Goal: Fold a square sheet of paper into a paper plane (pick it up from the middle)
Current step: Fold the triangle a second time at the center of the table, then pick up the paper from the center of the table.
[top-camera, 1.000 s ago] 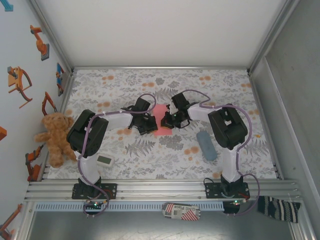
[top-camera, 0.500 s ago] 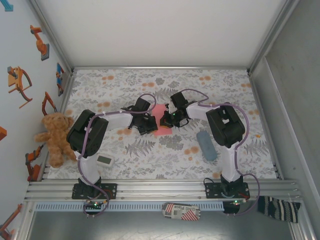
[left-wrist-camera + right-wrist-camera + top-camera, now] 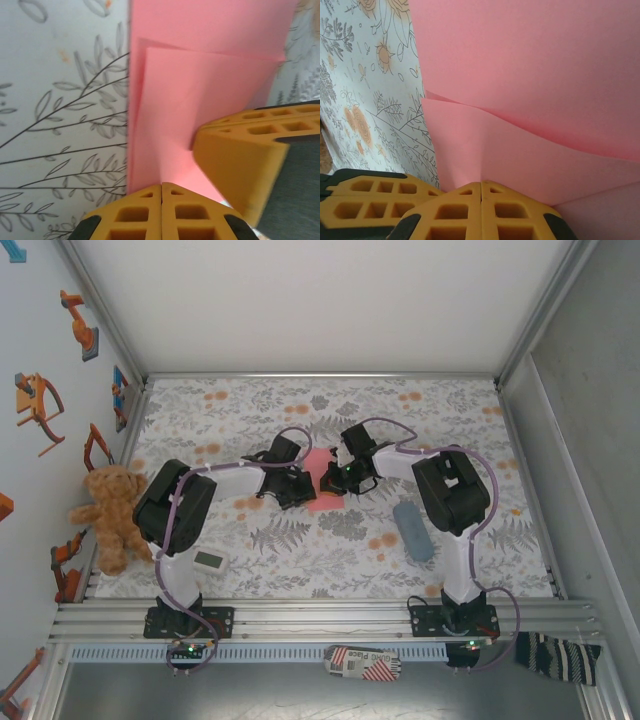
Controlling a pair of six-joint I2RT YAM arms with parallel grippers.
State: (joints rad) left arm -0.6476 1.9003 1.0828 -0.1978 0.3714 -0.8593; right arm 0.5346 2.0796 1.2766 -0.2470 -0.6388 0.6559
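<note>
- The left pincer (image 3: 162,194) has its jaws pressed tight together, nothing visibly caught between them. Its tips rest on a folded flap of the square sheet of paper (image 3: 210,75).
- The right pincer (image 3: 481,190) is likewise fully closed, its tips bearing down where a folded flap of the pink paper meets the layer beneath.
- The two pincers sit just beside each other, tip near tip, both low on the paper.
- The paper lies flat at about the middle of the bench (image 3: 300,410), well apart from every edge.
- It shows at least one flap laid over a lower layer, with a slanted edge.
- Judging by this, the folding is under way and the pincers appear to be pressing a crease.
- No pointed nose, centre crease or wings can be made out, so most folds probably remain.
- A grey-blue pouch (image 3: 412,530) lies toward the bench's right edge, apart from the work.
</note>
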